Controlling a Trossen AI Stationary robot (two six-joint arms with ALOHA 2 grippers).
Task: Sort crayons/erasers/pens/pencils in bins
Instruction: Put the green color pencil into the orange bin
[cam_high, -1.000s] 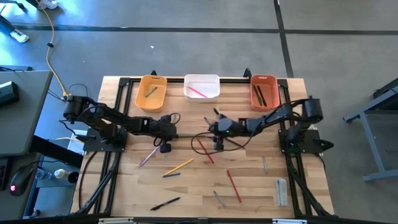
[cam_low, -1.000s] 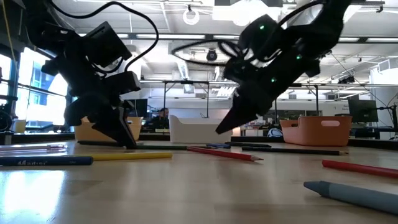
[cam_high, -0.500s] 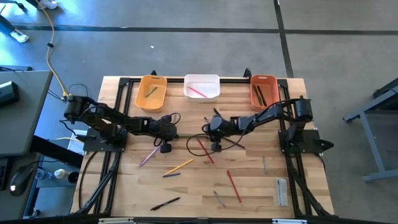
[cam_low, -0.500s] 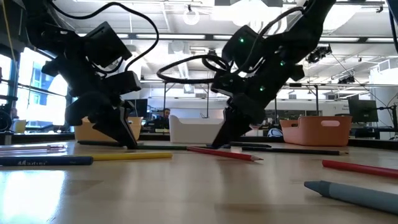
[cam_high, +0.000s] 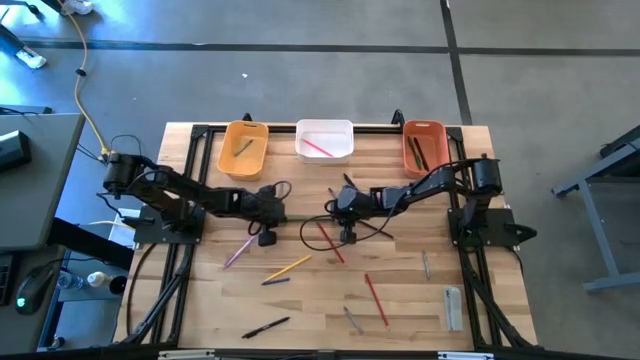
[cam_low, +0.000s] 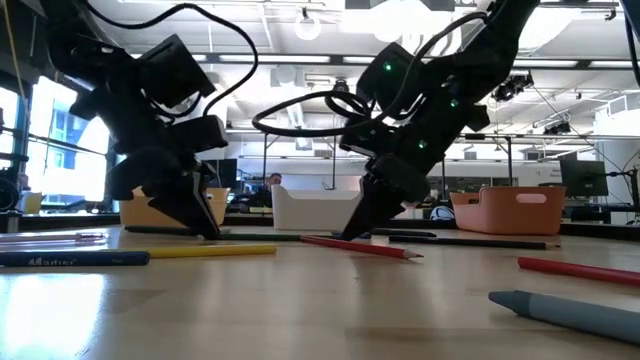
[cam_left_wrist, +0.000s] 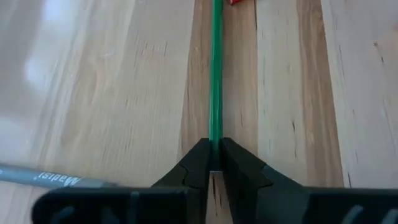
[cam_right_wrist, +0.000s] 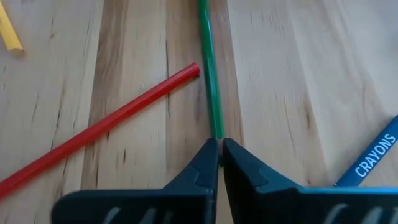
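Green pencil (cam_high: 300, 217) lay flat on the surface (cam_high: 470, 250) at mid-frame in the high view, long axis running left-right, one claw at each end. Right claw (cam_high: 337, 208) sat at its right end, tips clenched on the very tip, as the right wrist view showed. Left claw (cam_high: 272, 208) sat at the left end. Its fingers (cam_left_wrist: 198, 163) flanked the pencil closely, but we couldn't tell whether it pinched or had let go. Neither arm was nearer, since both were on it. Our guess: whichever claw carries it must lift along that axis w/o dragging the other end.

Counts, high view:
- 3 bins along the top edge: yellow-orange bin (cam_high: 243, 130), white bin (cam_high: 324, 126), red-orange bin (cam_high: 423, 127).
- Thin sticks loose on the surface: more than 5. They include the green one, 2 red pencils (cam_high: 376, 298), 1 pink pencil (cam_high: 238, 250), 1 yellow pencil (cam_high: 288, 266).
- 1 black pen (cam_high: 265, 327) at lower centre-left.
- 1 more pink stick (cam_high: 318, 148) in the white bin.
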